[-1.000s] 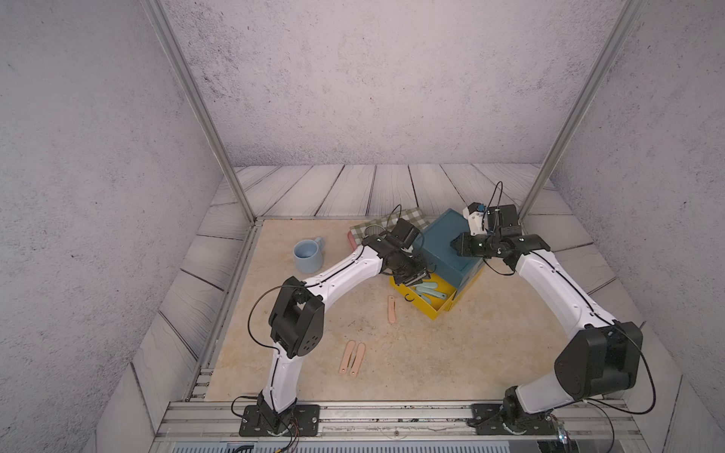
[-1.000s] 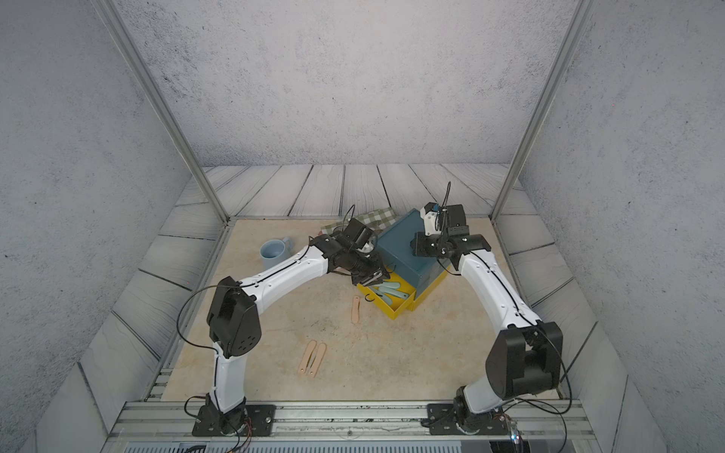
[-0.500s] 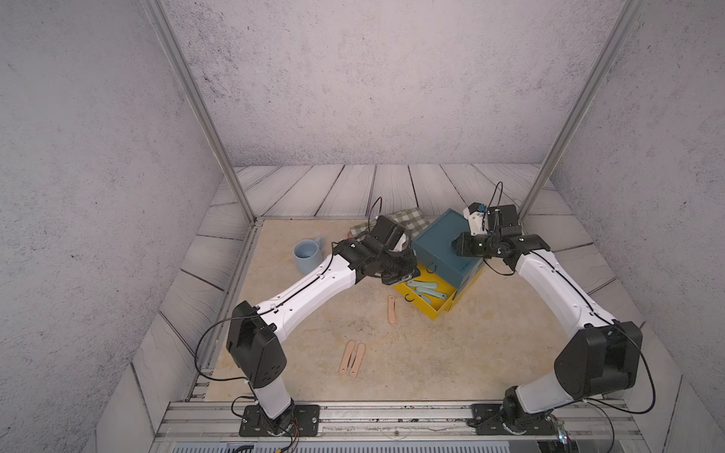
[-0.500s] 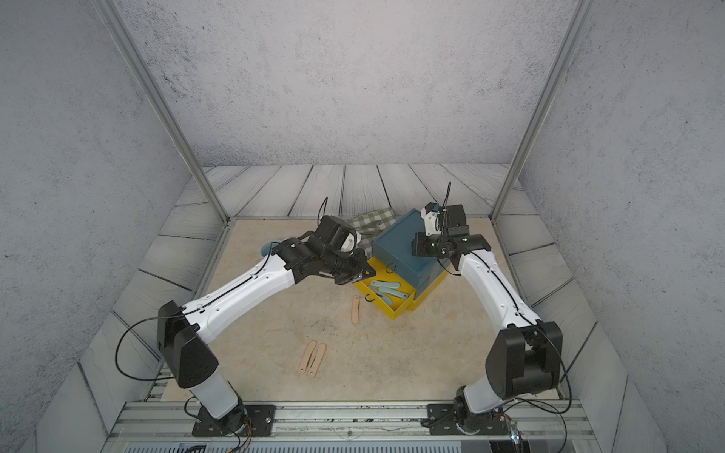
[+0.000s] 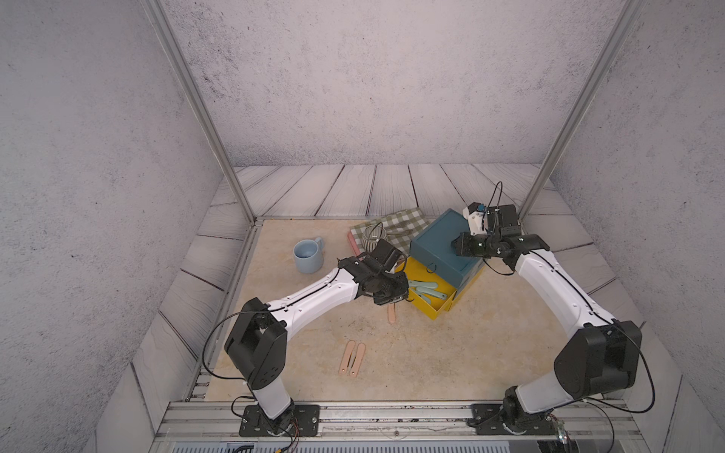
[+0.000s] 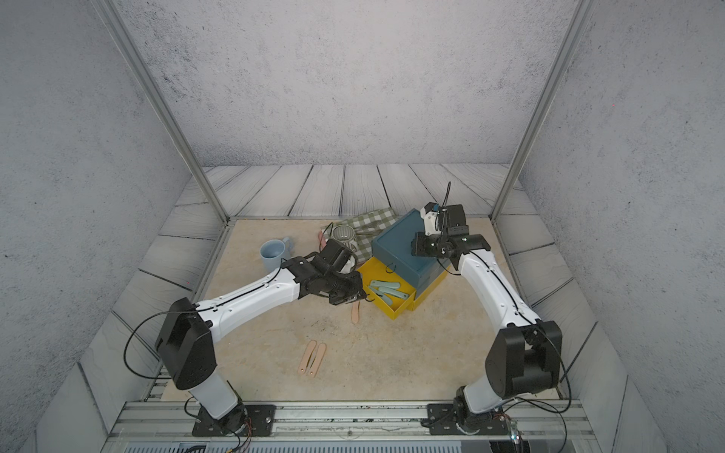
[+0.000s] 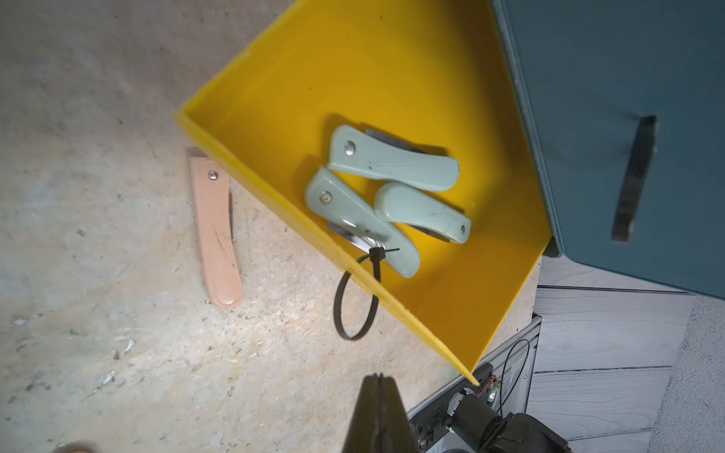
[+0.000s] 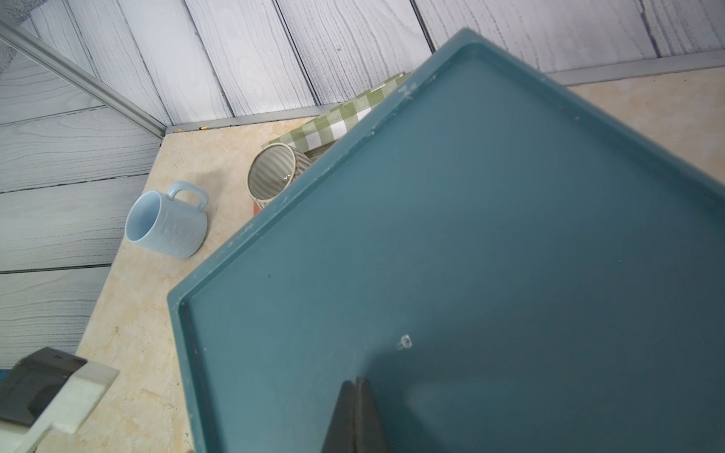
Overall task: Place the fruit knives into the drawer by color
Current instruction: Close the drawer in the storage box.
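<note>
The drawer chest [image 5: 443, 243] has a teal top, and its yellow drawer [image 5: 429, 312] is pulled open. Three mint-green fruit knives [image 7: 392, 164] [image 7: 361, 223] [image 7: 423, 213] lie inside it. One peach-pink knife [image 5: 391, 313] lies on the table against the yellow drawer's front. Two more pink knives [image 5: 352, 359] lie side by side nearer the front. My left gripper [image 5: 396, 298] is shut and empty, hovering just outside the drawer's front wall by its black ring pull [image 7: 355, 298]. My right gripper [image 8: 357, 380] is shut and empty, its tips down on the teal top [image 8: 470, 235].
A light blue mug [image 5: 308, 255] stands left of the chest. A striped cup [image 5: 372, 237] sits on a green checked cloth [image 5: 396, 223] behind my left wrist. The metal rail [image 5: 392, 412] with both arm bases runs along the front edge.
My left gripper has shut and drawn back from over the open yellow drawer to just outside its front. My right gripper has closed fully and stayed on the chest top.
</note>
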`<action>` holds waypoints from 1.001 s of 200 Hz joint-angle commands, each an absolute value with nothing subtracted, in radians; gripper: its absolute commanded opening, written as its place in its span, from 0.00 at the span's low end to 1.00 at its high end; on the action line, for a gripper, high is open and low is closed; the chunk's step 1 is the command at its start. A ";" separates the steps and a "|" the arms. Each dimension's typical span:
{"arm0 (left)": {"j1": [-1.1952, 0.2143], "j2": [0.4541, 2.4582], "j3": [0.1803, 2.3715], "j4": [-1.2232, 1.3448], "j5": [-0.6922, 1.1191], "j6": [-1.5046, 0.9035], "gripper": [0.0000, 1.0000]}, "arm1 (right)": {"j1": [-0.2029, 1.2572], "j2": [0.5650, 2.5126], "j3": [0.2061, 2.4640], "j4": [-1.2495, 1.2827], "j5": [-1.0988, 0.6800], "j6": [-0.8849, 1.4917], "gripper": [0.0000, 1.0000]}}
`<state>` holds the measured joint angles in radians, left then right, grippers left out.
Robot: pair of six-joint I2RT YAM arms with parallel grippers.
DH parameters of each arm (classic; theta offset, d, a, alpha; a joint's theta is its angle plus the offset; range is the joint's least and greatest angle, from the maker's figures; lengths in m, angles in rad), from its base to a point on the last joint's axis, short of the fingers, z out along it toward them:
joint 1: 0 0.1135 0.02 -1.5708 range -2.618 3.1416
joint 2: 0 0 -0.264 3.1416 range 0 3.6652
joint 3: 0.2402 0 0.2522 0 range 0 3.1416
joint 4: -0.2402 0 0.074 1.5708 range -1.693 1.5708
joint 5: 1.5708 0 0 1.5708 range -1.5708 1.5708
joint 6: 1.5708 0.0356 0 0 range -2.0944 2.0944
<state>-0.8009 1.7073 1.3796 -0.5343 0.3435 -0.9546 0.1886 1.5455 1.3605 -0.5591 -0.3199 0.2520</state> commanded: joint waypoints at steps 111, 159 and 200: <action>-0.807 1.895 1.507 -0.470 0.380 -0.962 0.00 | 0.192 1.676 1.209 -0.941 -0.244 0.243 0.00; -0.807 1.945 1.577 -0.473 0.383 -0.953 0.00 | 0.192 1.682 1.207 -0.939 -0.245 0.243 0.00; -0.806 1.998 1.630 -0.457 0.403 -0.958 0.00 | 0.193 1.685 1.206 -0.945 -0.265 0.236 0.00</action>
